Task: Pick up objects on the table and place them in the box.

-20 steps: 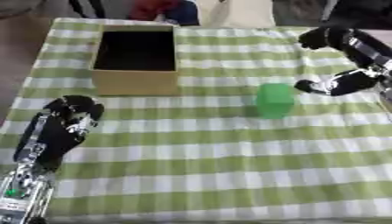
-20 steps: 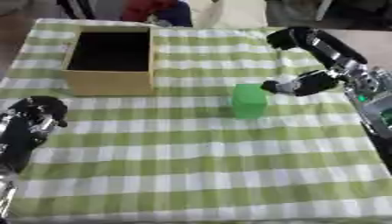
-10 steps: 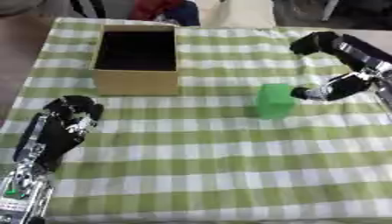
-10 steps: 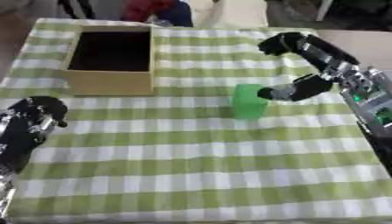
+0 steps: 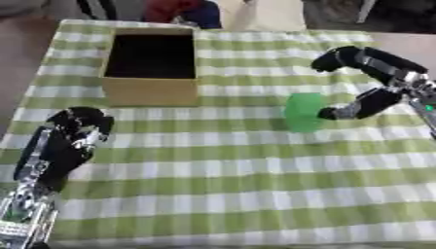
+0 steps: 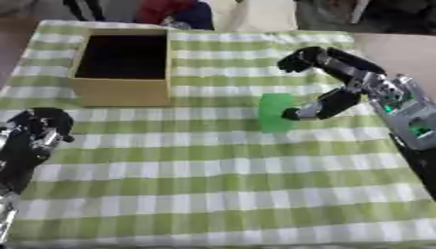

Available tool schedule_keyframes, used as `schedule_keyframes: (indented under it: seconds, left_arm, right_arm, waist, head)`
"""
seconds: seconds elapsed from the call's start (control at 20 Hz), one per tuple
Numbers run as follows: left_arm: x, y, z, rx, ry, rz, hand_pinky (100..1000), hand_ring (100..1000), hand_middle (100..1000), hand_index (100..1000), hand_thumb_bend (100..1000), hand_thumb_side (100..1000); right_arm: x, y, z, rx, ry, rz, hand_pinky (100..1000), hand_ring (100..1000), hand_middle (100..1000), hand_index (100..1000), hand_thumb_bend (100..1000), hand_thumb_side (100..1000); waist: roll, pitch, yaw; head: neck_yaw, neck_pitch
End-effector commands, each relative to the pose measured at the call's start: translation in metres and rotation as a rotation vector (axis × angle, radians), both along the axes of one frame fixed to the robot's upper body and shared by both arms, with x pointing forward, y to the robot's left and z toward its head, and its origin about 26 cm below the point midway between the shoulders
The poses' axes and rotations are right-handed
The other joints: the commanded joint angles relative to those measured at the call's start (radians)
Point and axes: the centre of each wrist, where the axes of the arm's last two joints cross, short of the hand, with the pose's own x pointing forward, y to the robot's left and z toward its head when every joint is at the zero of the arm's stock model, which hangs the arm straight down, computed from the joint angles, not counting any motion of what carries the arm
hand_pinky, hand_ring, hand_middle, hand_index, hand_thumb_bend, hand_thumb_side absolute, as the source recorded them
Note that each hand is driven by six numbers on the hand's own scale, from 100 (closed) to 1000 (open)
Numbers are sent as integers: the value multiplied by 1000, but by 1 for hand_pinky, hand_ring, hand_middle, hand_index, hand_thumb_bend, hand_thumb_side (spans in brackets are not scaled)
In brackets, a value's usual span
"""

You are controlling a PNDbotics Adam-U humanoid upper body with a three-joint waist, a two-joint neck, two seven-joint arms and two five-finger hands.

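Because the task is to move things into the box, we read the left eye view first: our right hand [image 5: 357, 104] reaches in from the right with thumb and fingers spread apart, the thumb tip touching or just beside the green cube [image 5: 302, 112], not yet clamped on it. That cube sits on the checked tablecloth [image 5: 221, 185], to the right of the cardboard box [image 5: 152, 65], which sits open-topped near the far left so things can be dropped in. Our left hand [image 5: 72, 136] rests idle at the lower left, fingers curled, holding nothing.

In the right eye view the same spread of the right hand around the cube's right side shows more plainly. We count one cube, one box, two hands.
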Motion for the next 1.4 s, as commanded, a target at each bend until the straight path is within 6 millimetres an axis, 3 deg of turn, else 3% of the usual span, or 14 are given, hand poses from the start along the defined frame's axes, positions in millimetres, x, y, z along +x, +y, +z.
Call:
schedule_keyframes:
  seconds: [0.05,1.4]
  left_arm:
    - [1,3,8,9,-24,-7,545,687,602,640,486,275]
    - [1,0,8,6,-25,-18,545,687,602,640,486,276]
  right_arm:
    - [3,-9,9,-50,0,-9,833,815,778,851,574,250]
    - [31,-8,-15,-103,78,-20,831,809,764,847,567,253]
  waist:
    - [2,-14,0]
    - [9,-14,11]
  head:
    - [-3,5]
    - [-14,5]
